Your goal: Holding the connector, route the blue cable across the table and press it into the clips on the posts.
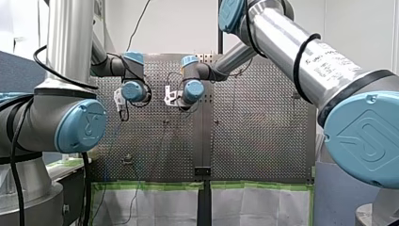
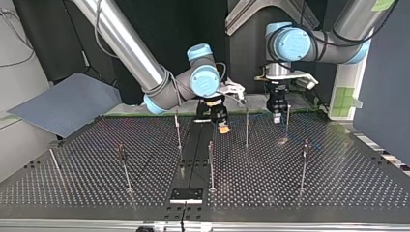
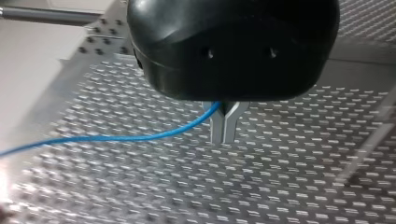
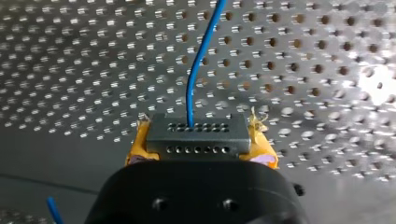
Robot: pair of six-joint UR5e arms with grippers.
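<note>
Only up close: blue cable (image 3: pixel 140 137), clamped connector (image 4: pixel 197 134)

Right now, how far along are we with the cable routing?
Done: both grasps. My right jaws are shut on the connector, the blue cable running out of it; my left jaws pinch the cable. In hand: both are at the table's far edge in the top view. Remaining: the routing; I can make out no cable on any post.
</note>
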